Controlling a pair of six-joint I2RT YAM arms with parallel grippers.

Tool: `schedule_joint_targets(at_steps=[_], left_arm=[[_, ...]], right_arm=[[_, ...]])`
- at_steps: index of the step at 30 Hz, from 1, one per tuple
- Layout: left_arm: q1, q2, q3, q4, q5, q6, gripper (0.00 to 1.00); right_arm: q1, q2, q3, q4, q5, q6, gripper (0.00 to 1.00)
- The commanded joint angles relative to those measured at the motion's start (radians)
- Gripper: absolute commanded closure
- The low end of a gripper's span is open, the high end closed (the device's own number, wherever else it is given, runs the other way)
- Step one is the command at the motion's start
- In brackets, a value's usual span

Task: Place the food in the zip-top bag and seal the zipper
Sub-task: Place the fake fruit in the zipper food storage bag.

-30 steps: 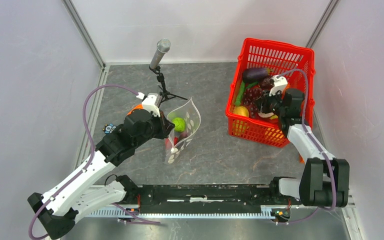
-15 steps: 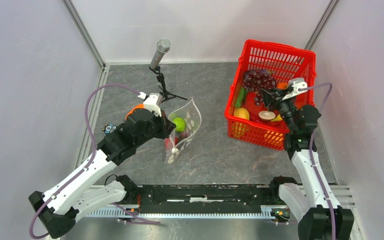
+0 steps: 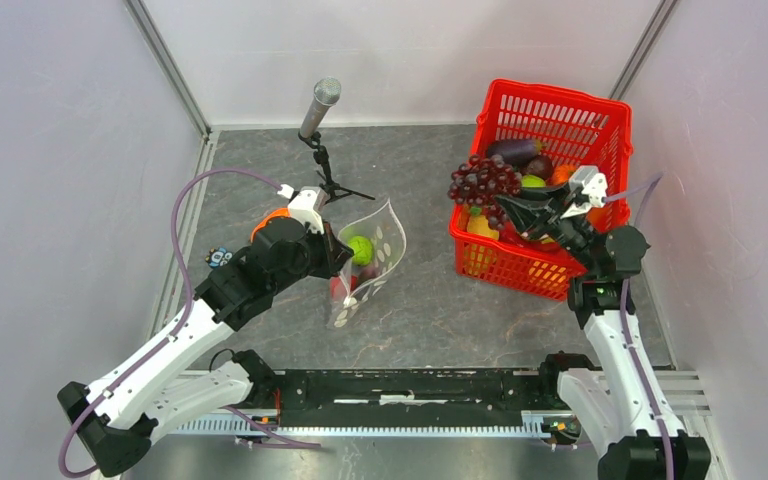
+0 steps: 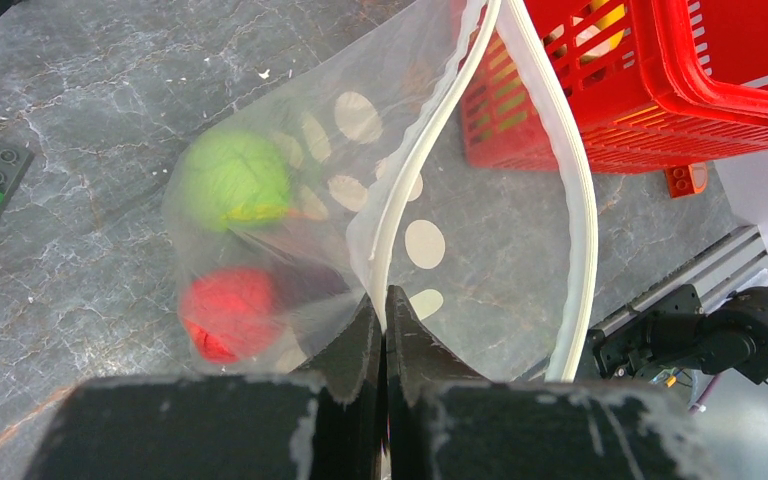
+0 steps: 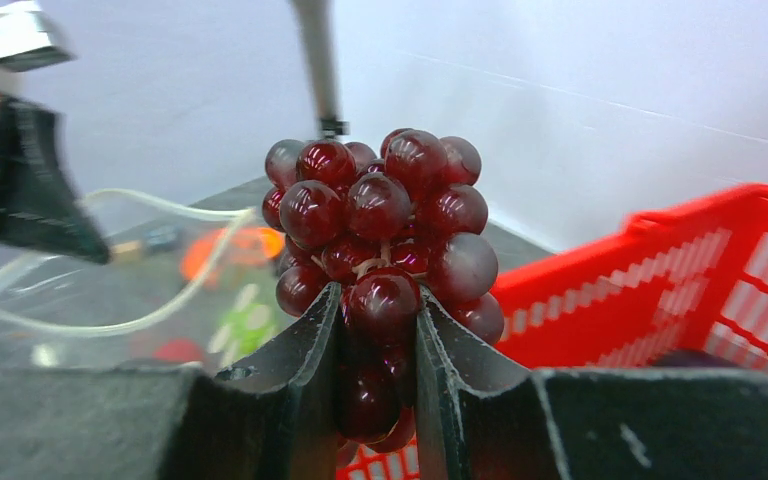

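The clear dotted zip-top bag (image 3: 372,262) stands open on the table, with a green round fruit (image 3: 360,247) and a red piece (image 4: 228,312) inside. My left gripper (image 3: 338,258) is shut on the bag's zipper strip (image 4: 415,170) at its near rim; in the left wrist view (image 4: 384,300) the jaws pinch the strip. My right gripper (image 3: 508,208) is shut on a dark grape bunch (image 3: 483,181) and holds it in the air above the basket's left rim. The bunch fills the right wrist view (image 5: 380,230) between the fingers (image 5: 310,340).
A red mesh basket (image 3: 560,120) at the right back holds more toy food, among them an aubergine (image 3: 515,149) and a yellow piece (image 3: 478,224). A microphone on a small tripod (image 3: 320,110) stands behind the bag. An orange ring (image 3: 272,215) lies under the left arm.
My right gripper has lifted the grape bunch out of the basket and carried it up and to the left, over the basket's rim. The left gripper and bag have stayed still.
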Motion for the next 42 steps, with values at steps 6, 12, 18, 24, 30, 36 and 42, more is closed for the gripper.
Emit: schedule_joint_targets(at_steps=[6,12,18,24,30,36,42], left_arm=[[0.006,-0.004,0.009,0.064,0.051,0.055,0.98],[0.005,-0.003,0.009,0.065,0.087,0.093,0.98],[0.005,0.010,-0.028,0.075,0.148,0.128,0.98],[0.006,0.026,-0.019,0.034,0.181,0.108,0.98],[0.005,-0.008,-0.035,0.053,0.178,0.101,0.98],[0.001,0.038,-0.020,0.076,0.255,0.100,0.98],[-0.017,0.047,-0.051,0.087,0.198,0.084,0.98]], right_arm=[[0.299,-0.019,0.112,-0.160,-0.010,-0.071,1.00],[0.480,-0.042,0.056,-0.208,0.133,-0.079,1.00],[0.664,0.000,0.092,-0.378,0.353,-0.171,1.00],[0.862,0.151,0.253,-0.651,0.621,-0.309,1.00],[0.965,0.236,0.405,-0.817,0.765,-0.372,1.00],[1.009,0.371,0.587,-1.028,0.838,-0.361,1.00],[1.016,0.442,0.670,-1.111,0.887,-0.265,0.98]])
